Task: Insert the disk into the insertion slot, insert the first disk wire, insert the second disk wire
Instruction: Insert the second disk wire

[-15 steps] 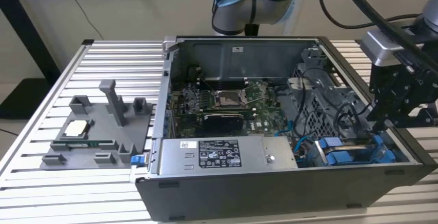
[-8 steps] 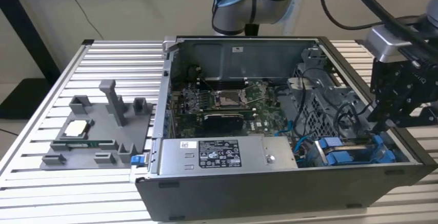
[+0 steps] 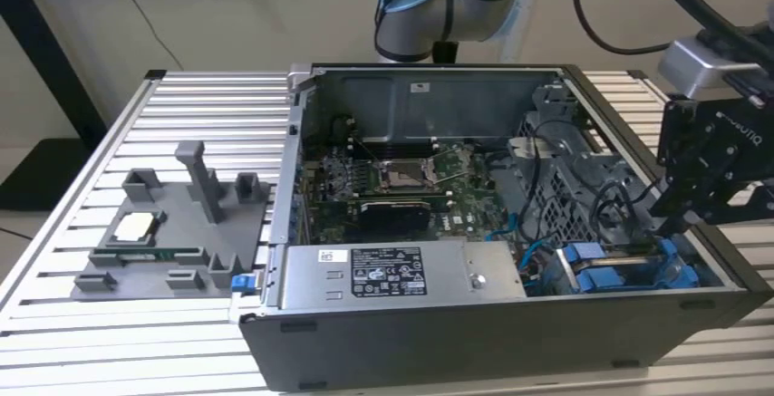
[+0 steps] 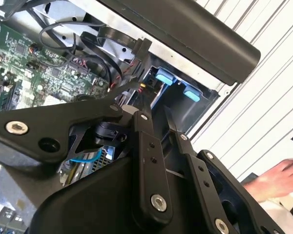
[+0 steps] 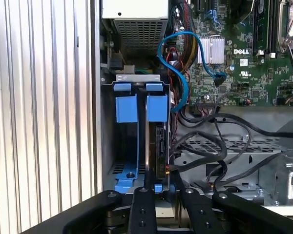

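An open grey computer case (image 3: 484, 342) lies on a slatted metal table (image 3: 181, 106). Inside it are a green motherboard (image 3: 400, 188) and a silver power-supply box (image 3: 387, 274) (with a white label). A grey plastic fixture (image 3: 181, 224) sits beside the case, on the exterior view's left.

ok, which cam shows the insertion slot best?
First wrist view: looks straight into the insertion slot, the disk edge-on inside. Exterior view shows it at a slant; second wrist view catches its blue tabs.

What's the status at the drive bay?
End effector at insertion slot. Disk in it, on edge. Black cables bunched beside it; a hand outside the case.
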`<state>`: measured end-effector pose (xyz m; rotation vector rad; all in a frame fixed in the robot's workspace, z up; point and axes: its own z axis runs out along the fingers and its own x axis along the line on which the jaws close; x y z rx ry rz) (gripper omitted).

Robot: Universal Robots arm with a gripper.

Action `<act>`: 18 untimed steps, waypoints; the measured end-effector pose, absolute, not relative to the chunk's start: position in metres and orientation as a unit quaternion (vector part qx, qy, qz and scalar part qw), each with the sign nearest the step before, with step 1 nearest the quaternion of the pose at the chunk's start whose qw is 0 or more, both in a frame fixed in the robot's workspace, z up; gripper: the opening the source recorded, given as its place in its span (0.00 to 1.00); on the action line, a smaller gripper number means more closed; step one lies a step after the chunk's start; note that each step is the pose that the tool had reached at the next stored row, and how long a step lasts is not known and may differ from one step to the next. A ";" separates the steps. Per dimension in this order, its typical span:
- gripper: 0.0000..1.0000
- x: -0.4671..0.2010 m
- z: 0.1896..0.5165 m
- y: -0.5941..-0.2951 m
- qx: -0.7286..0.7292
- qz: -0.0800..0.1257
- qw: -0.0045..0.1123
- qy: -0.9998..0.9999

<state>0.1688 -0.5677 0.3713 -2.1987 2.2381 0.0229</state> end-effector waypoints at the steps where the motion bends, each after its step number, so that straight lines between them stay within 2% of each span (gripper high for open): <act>1: 0.27 0.170 0.371 -0.567 -0.701 0.009 -0.001 0.713; 4: 0.27 0.172 0.371 -0.567 -0.701 0.012 -0.007 0.713; 18: 0.27 0.173 0.387 -0.566 -0.701 0.012 -0.008 0.713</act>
